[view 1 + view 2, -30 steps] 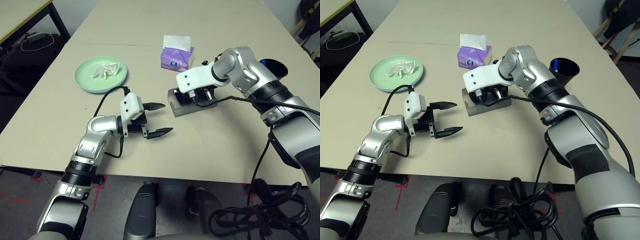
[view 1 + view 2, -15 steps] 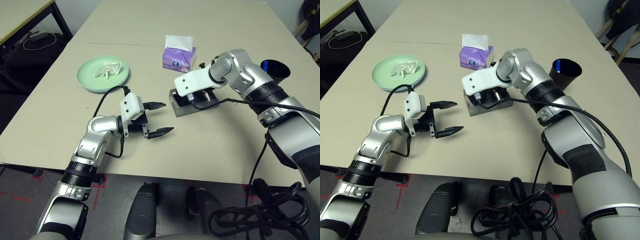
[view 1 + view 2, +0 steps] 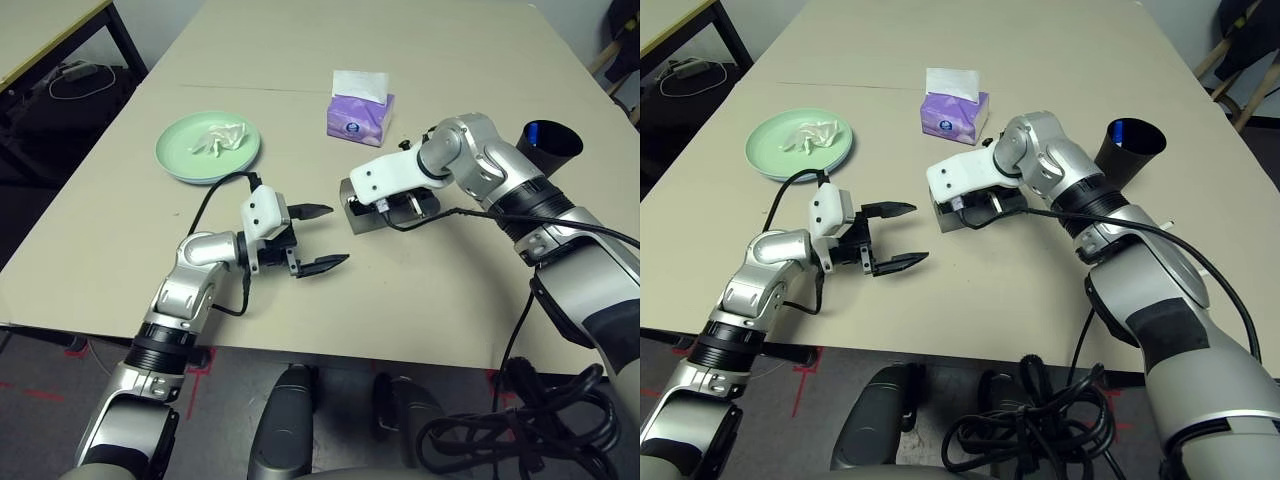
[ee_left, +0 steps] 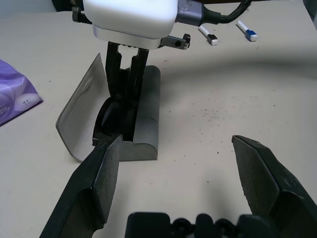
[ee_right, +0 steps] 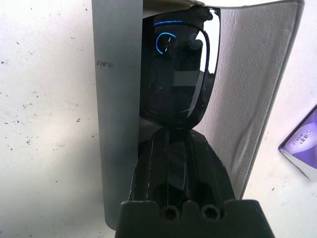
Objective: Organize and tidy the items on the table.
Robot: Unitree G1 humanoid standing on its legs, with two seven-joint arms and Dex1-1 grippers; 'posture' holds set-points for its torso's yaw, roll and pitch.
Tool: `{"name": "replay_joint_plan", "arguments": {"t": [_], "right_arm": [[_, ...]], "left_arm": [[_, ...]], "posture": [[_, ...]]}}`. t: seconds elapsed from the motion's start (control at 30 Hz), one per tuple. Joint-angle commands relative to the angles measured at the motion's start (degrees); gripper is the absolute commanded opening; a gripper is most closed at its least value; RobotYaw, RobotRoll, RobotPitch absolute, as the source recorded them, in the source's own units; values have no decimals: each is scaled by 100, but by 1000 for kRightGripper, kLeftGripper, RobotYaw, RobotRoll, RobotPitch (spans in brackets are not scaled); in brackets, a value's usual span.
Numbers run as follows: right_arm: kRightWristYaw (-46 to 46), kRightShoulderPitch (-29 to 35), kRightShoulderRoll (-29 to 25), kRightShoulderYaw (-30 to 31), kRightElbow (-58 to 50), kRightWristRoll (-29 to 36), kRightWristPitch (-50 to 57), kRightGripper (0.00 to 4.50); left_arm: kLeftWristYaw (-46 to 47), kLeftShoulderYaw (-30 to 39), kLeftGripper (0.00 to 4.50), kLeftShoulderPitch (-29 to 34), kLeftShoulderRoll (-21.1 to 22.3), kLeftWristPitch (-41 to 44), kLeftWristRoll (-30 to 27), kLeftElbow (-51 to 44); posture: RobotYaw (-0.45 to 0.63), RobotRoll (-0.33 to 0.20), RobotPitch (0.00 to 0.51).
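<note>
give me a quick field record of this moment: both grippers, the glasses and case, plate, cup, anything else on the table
right gripper: shut on black sunglasses, lowered into the case
grey glasses case: open, lid raised, on the table
left gripper: open, holding nothing, hovering beside the case
mint-green plate: far left, crumpled white tissue on it
black cup: blue inside, right of the right arm
purple tissue pack: beyond the case
pens: two white ones, seen from the left wrist

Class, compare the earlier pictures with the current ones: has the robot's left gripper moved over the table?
No. The left gripper keeps the same spot relative to the green plate; the whole view has just shifted slightly.
</note>
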Motion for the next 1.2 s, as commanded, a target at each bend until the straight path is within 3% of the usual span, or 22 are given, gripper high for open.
{"name": "replay_joint_plan", "arguments": {"t": [0.03,0.37,0.57,0.8,1.0,1.2], "right_arm": [[49,62,-83,-3,-120,14,42,695],[50,47,-127,-58,-310,45,269,4420],[150,90,-311,-327,-849,238,788,4486],[487,648,-684,-915,-2229,679,2208,4486],[133,1944,-733,-1995,-3467,1774,3168,4486],[-686,3214,-505,-2960,-3878,2770,3225,4486]], "left_arm": [[-50,-107,4500,3,-23,-11,51,75],[-114,-93,4500,-79,-15,-25,61,187],[-210,-94,4500,-212,-13,-88,71,401],[-288,-36,4500,-469,-65,-161,56,866],[-189,56,4500,-723,-115,-443,159,1402],[-232,104,4500,-869,-91,-747,198,1790]], "posture": [[265,0,135],[239,0,125],[200,0,116],[148,0,114],[108,0,112],[104,0,116]]}}
